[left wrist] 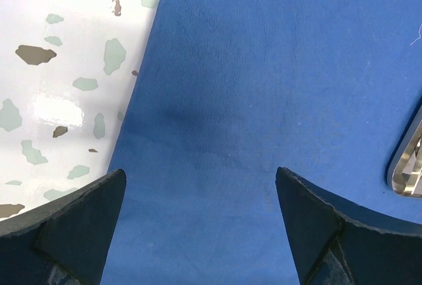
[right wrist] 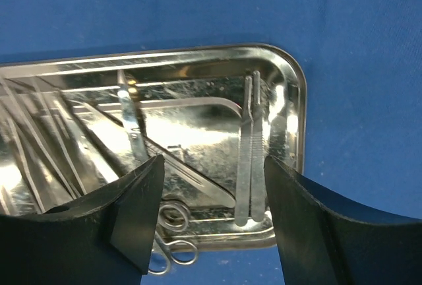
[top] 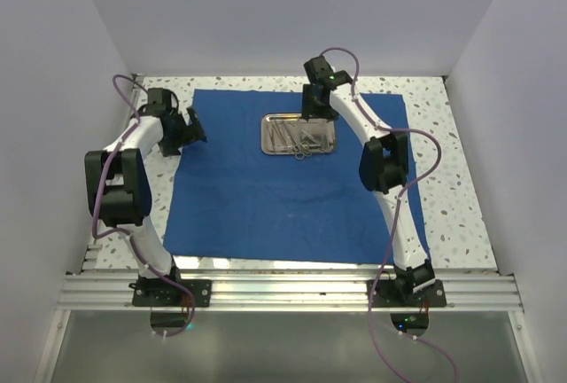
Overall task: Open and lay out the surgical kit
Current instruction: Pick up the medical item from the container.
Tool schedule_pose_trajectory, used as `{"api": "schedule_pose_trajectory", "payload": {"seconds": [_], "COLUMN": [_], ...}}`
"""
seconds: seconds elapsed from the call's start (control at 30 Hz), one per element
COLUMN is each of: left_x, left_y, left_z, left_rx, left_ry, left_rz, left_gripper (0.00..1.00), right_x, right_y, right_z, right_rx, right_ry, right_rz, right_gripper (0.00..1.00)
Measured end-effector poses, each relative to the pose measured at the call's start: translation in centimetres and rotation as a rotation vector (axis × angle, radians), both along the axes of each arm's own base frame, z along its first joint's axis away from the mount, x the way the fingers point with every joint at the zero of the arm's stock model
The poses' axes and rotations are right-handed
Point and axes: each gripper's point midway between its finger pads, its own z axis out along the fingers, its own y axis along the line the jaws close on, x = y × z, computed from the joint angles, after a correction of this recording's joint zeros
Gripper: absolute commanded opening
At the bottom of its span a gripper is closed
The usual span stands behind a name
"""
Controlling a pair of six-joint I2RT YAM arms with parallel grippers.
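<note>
Kit layout: royal-blue cloth wrap (top: 266, 206) spread flat, steel tray (top: 265, 135) resting on it toward 12 o'clock.
Slim silver instruments (top: 292, 135) lie inside the tray, and the scissors (right wrist: 173, 218) ring handles overhang its 6 o'clock rim. Right gripper (top: 316, 110) hovers over the tray's 12 o'clock edge, jaws spread, gripping nothing. Left gripper (top: 193, 126) hangs above the wrap's 10 o'clock edge beside the speckled table (top: 452, 188), jaws spread, empty.

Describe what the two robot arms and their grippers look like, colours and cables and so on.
Both the left arm and right arm have white tubular links with chunky black joint housings. A thin purple cable loops along each. A small green light glows near the right wrist. The left gripper and right gripper have matte black, wedge-shaped fingers.
</note>
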Motion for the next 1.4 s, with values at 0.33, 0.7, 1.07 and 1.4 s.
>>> {"api": "schedule_pose_trajectory", "payload": {"seconds": [0.33, 0.7, 1.07, 1.4], "left_x": [-0.1, -0.5, 0.0, -0.3], "left_y": [0.1, 0.4, 1.0, 1.2], "left_z": [0.0, -0.2, 0.8, 0.5], "left_rx": [0.005, 0.025, 0.054, 0.062], "left_ry": [0.003, 0.025, 0.022, 0.048], "left_rz": [0.003, 0.006, 0.019, 0.022], "left_gripper": [1.0, 1.0, 1.0, 0.99], "right_x": [-1.2, -2.0, -2.1, -2.1], "right_y": [-1.4, -1.4, -2.1, -1.9], "right_z": [-2.5, -5.0, -5.2, -4.9], "right_rx": [-0.053, -0.017, 0.054, 0.085], "right_ry": [0.071, 0.119, 0.118, 0.123], "right_rz": [-0.023, -0.035, -0.054, -0.044], "right_gripper": [0.59, 0.3, 0.0, 0.0]}}
